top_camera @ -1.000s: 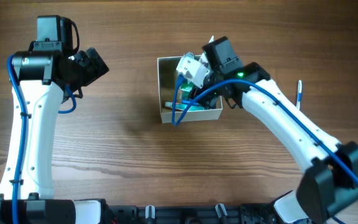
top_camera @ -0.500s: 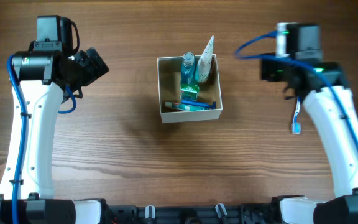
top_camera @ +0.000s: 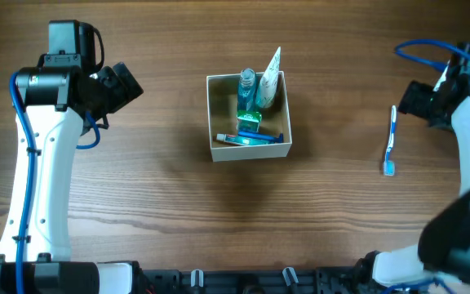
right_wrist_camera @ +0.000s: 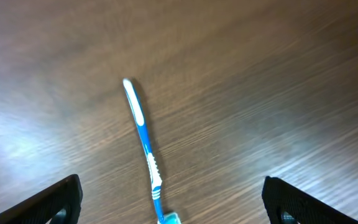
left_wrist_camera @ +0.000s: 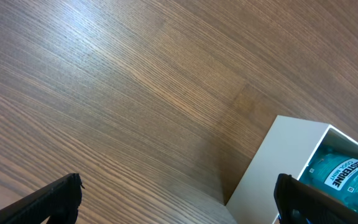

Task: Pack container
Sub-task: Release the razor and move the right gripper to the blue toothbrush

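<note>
My left hand (top_camera: 126, 84): fingers wide, empty, over tabletop's left side. Container (top_camera: 250, 151): tabletop centre, upright. Inside it: blue mouthwash bottle (top_camera: 246, 88), white tube (top_camera: 270, 80), green-and-white carton (top_camera: 249, 122), slim blue item (top_camera: 251, 139) lying along near wall. Blue toothbrush (top_camera: 391, 137): flat on tabletop near right edge. My right hand (top_camera: 419, 100): fingers wide, empty, near toothbrush, not touching.

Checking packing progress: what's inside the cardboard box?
The container holds a blue mouthwash bottle, a white tube, a green-and-white carton and a flat blue item. Its floor is partly bare.
</note>
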You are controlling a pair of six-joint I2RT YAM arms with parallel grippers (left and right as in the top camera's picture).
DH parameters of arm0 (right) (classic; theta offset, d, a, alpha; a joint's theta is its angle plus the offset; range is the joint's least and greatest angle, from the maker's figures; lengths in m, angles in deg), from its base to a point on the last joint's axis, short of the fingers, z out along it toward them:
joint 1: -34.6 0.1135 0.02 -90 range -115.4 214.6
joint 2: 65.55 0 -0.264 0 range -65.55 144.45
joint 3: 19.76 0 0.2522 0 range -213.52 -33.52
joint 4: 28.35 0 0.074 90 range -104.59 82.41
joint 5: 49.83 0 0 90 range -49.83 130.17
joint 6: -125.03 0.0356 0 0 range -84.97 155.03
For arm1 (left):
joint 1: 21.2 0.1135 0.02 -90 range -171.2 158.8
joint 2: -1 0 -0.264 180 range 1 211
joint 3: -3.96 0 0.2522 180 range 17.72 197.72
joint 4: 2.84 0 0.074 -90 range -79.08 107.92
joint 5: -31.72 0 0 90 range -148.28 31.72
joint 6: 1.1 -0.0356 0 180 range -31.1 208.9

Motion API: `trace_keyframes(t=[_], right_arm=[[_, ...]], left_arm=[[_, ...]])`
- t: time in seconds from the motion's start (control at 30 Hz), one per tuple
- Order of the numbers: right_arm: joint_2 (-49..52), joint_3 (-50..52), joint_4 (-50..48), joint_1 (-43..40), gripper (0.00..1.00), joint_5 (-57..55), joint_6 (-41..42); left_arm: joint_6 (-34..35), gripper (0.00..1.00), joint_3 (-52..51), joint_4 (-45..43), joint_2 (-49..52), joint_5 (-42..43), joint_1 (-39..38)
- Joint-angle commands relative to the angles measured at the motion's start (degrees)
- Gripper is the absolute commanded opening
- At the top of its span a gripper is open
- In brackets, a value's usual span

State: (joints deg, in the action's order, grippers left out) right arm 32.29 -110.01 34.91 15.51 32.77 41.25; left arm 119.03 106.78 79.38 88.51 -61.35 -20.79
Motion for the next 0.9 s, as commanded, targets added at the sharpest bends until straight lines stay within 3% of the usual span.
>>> trace_keyframes(t=[0.0, 0.23, 0.87], right_arm=[[6.3, 0.1, -0.9, 0.0, 0.94, 1.9, -0.1], [13.0, 0.1, -3.0, 0.0, 0.94, 1.9, -0.1], [19.6, 0.1, -5.7, 0.0, 0.94, 3.7, -0.3]], left_arm=[[0.1, 1.0, 0.4, 0.2, -0.5, 1.1, 0.2], [0.2, 1.0, 0.4, 0.2, -0.5, 1.0, 0.2], [0.2, 1.0, 0.4, 0.8, -0.5, 1.1, 0.2]])
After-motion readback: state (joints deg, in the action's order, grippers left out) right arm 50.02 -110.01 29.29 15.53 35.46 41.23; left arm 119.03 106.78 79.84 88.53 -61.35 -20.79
